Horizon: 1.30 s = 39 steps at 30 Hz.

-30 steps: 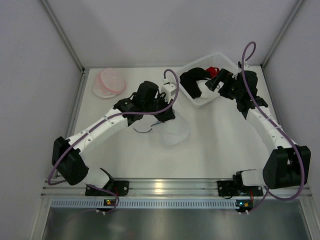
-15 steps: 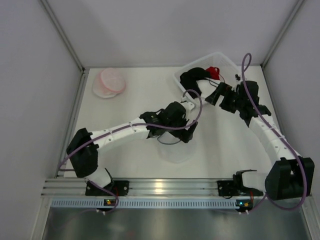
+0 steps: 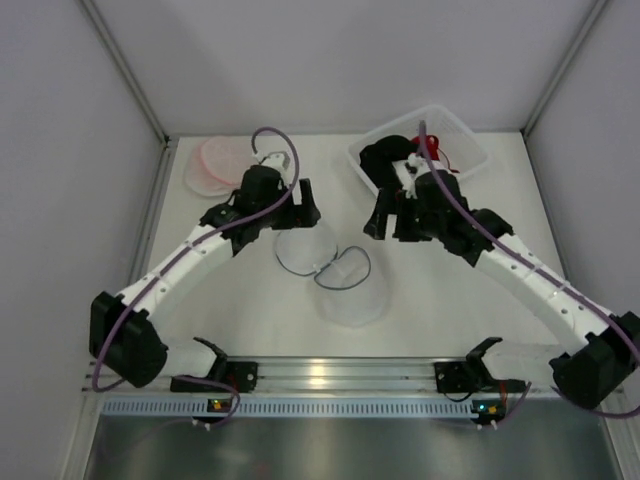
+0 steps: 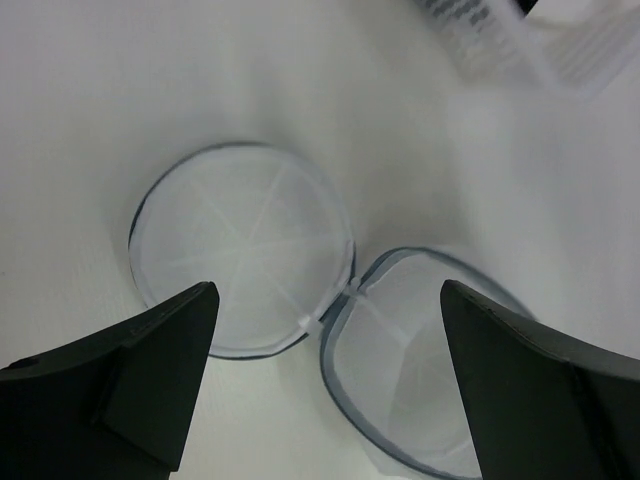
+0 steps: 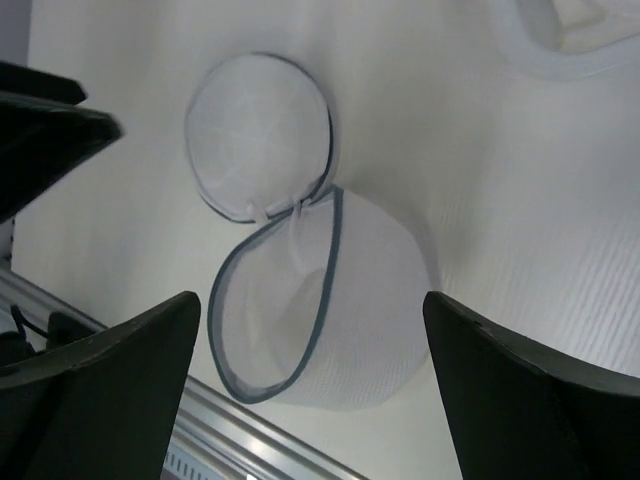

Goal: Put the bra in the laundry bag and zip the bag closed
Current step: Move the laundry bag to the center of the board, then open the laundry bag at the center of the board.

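The laundry bag [image 3: 350, 285] is a round white mesh pouch with a grey zip rim, lying mid-table. Its round lid [image 3: 303, 247] is flipped open beside it. The bag's mouth [image 4: 430, 360] and lid [image 4: 245, 245] lie below my left gripper [image 4: 325, 385], which is open and empty. My left gripper [image 3: 300, 210] hovers just behind the lid. My right gripper [image 3: 385, 218], also open and empty, hangs right of the lid and looks down on the bag [image 5: 320, 300]. A black bra [image 3: 385, 160] lies in the white basket [image 3: 465, 140].
A red item [image 3: 428, 145] sits in the basket beside the black bra. A pink round mesh bag lies at the back left. The metal rail [image 3: 320, 375] runs along the near edge. Grey walls close the sides and back.
My left gripper has opened and its arm has swung right, then back left behind the lid. The bag's lid now lies flat open. My right arm has moved from the basket toward the bag.
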{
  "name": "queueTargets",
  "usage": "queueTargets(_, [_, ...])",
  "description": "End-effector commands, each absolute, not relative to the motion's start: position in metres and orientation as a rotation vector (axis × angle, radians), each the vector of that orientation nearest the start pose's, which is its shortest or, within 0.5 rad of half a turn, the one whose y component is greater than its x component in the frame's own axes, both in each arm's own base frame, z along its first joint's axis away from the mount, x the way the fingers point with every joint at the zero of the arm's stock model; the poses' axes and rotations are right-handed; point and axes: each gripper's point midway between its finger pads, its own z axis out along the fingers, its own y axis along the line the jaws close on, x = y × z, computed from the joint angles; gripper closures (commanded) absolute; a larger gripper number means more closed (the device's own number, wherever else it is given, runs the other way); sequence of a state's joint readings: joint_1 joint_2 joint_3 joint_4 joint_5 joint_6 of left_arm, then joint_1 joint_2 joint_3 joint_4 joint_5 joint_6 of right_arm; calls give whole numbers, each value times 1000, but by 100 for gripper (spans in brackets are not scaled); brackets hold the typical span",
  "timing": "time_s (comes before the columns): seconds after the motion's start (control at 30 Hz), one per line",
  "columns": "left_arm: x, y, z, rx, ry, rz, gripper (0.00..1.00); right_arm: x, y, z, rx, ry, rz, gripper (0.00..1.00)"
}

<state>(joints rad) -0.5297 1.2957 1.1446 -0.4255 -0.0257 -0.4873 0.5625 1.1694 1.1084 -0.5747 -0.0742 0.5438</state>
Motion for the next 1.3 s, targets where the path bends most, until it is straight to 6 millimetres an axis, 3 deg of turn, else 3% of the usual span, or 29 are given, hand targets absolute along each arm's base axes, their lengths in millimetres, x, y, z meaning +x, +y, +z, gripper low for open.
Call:
queueTargets(0.0, [315, -216, 159, 119, 2389, -551, 1, 248, 221, 192, -70, 2462, 453, 8])
queueTargets(0.03, [315, -218, 154, 138, 2402, -549, 2, 236, 231, 184, -121, 2491, 445, 13])
queueTargets(0.2, [311, -232, 133, 256, 2412, -627, 2, 224, 254, 153, -150, 2587, 411, 21])
queueTargets(0.4, [309, -232, 116, 322, 2405, -616, 3, 220, 251, 139, -165, 2622, 350, 62])
queueTargets(0.43, [310, -233, 117, 335, 2395, -616, 3, 219, 247, 138, -172, 2625, 330, 75])
queueTargets(0.57, [304, -247, 109, 418, 2374, -581, 3, 227, 223, 144, -215, 2538, 209, 100])
queueTargets(0.63, [300, -260, 107, 468, 2354, -559, 4, 233, 213, 147, -237, 2465, 175, 100])
queueTargets(0.73, [301, -272, 98, 480, 2368, -539, 6, 240, 214, 153, -314, 2379, 198, 100])
queueTargets(1.0, [317, -293, 89, 336, 2330, -512, 12, 256, 213, 196, -342, 2185, 236, 100])
queueTargets(1.13, [310, -319, 93, 358, 2284, -617, 12, 254, 212, 189, -339, 2187, 244, 100])
queueTargets(1.27, [305, -335, 82, 387, 2305, -630, 13, 251, 213, 183, -301, 2204, 264, 100])
